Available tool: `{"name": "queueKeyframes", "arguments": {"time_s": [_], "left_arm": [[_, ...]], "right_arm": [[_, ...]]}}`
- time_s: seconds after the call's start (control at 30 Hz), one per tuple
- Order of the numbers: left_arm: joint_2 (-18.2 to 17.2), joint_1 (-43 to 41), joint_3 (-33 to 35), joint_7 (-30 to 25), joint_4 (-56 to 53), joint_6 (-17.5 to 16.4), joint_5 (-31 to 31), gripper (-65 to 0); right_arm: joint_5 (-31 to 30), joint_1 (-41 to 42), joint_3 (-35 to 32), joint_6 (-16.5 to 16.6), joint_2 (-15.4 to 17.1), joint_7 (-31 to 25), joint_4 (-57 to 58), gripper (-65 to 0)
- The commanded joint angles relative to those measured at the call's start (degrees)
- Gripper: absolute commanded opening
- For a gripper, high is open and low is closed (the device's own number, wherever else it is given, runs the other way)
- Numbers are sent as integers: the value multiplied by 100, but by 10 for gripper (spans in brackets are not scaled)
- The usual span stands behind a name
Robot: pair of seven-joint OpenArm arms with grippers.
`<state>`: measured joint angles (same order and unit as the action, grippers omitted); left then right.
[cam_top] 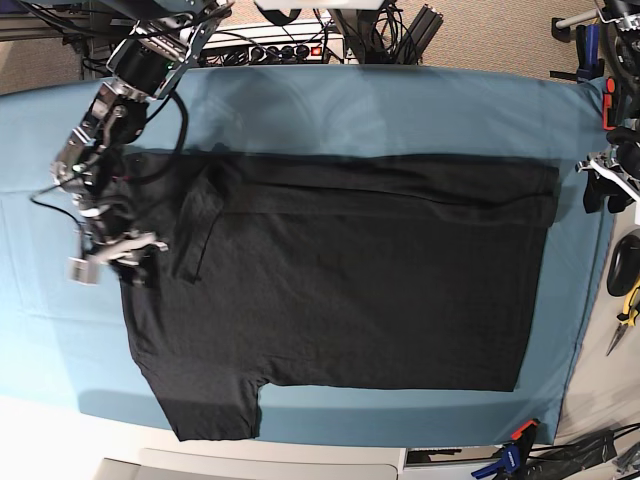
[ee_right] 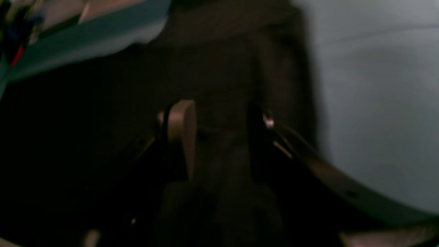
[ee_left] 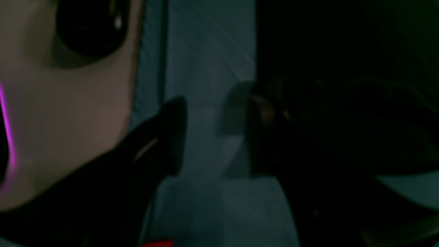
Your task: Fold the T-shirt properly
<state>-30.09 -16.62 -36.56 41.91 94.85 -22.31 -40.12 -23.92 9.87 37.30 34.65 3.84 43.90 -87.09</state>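
I'm looking down on the teal cloth (cam_top: 400, 110) that covers the table, and the T-shirt (cam_top: 350, 290) lies spread flat across most of it, plain black side up. Its long axis runs side to side in the base view: the straight hem is at that view's right end, and the sleeves are at the left. One sleeve (cam_top: 215, 405) sticks out toward the near edge, and the far long edge is folded in as a band (cam_top: 400, 185) along the top. No print, label or writing shows on the fabric that I can read.

My right gripper (cam_top: 120, 252) sits over the shirt's left end, at the sleeve side. In the right wrist view its fingers (ee_right: 180, 137) stand apart with dark fabric lying between them, not pinched, so I call it released.

My left gripper (ee_left: 212, 137) is parked off the shirt, at the base view's right edge. In its wrist view the jaws stand apart over bare teal cloth, grasping nothing.

Smallest things: hand tools (cam_top: 628, 290) lie at the right edge, too small to read.
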Motion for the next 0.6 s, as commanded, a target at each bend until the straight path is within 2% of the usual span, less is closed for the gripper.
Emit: {"name": "queueKeyframes", "arguments": {"time_s": [0.0, 0.13, 0.2, 0.33, 0.57], "left_arm": [[-116, 13, -48, -142, 85, -20, -59, -354], [-118, -48, -48, -144, 85, -22, -61, -354], [-118, -70, -48, -151, 85, -20, -61, -354], [-118, -68, -48, -181, 85, -20, -61, -354], [-118, -85, -48, -166, 85, -20, -61, -354]], "right_arm": [[-293, 175, 256, -70, 111, -61, -98, -397], [-1510, 264, 1290, -79, 236, 901, -98, -397], [-1899, 205, 1620, -68, 334, 1403, -96, -397], [-2041, -227, 1714, -116, 459, 1473, -96, -397], [-2129, -855, 1714, -481, 457, 1641, -96, -391]]}}
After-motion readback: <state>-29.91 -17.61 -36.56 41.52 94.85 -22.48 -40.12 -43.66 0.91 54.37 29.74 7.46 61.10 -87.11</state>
